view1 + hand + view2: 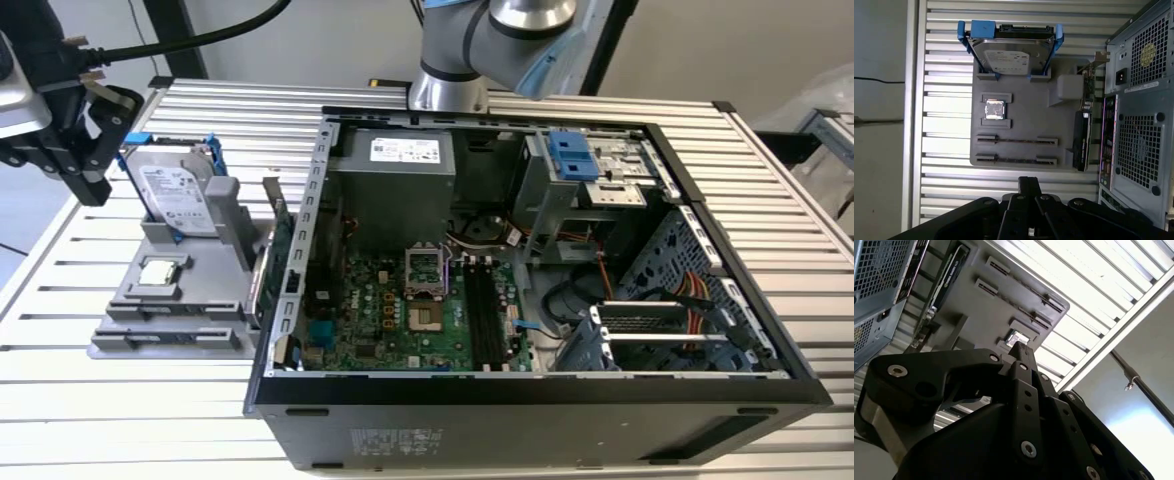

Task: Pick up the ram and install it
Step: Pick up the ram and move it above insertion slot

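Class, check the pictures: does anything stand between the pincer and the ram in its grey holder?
Nothing visible does. In the first wrist view the pincer faces the ram, standing on edge in a slot of the grey holder, with bare table slats between them.

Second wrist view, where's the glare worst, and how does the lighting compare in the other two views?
In the second wrist view the table slats burn out to white beyond the dark tool; in the first wrist view they glare beside the grey tray and the silver chip glints; the exterior view is evenly lit.
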Tool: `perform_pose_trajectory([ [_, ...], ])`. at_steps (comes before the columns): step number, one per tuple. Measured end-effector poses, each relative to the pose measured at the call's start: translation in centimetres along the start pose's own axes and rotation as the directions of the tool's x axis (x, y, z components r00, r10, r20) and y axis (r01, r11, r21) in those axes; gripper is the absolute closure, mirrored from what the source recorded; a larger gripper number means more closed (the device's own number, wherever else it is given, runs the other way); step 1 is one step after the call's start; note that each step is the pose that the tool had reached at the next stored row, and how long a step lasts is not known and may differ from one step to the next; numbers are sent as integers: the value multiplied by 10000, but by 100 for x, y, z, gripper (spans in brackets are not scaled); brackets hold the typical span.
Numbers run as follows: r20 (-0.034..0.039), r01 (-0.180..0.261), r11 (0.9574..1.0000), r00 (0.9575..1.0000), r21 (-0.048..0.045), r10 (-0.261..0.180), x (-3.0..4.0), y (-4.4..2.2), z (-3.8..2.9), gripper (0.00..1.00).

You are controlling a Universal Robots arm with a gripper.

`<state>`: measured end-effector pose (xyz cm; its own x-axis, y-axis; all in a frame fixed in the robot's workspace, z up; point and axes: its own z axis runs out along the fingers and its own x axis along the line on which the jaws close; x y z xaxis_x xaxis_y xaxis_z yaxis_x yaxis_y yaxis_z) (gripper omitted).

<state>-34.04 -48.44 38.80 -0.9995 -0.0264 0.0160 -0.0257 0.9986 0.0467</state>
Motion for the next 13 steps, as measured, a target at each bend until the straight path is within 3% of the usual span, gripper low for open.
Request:
perform_pose_trajectory([
  [8,-26,525,9986,9986,13,-525,0,0,0,100],
  [13,-51,1026,9947,9947,34,-1026,0,0,0,100],
])
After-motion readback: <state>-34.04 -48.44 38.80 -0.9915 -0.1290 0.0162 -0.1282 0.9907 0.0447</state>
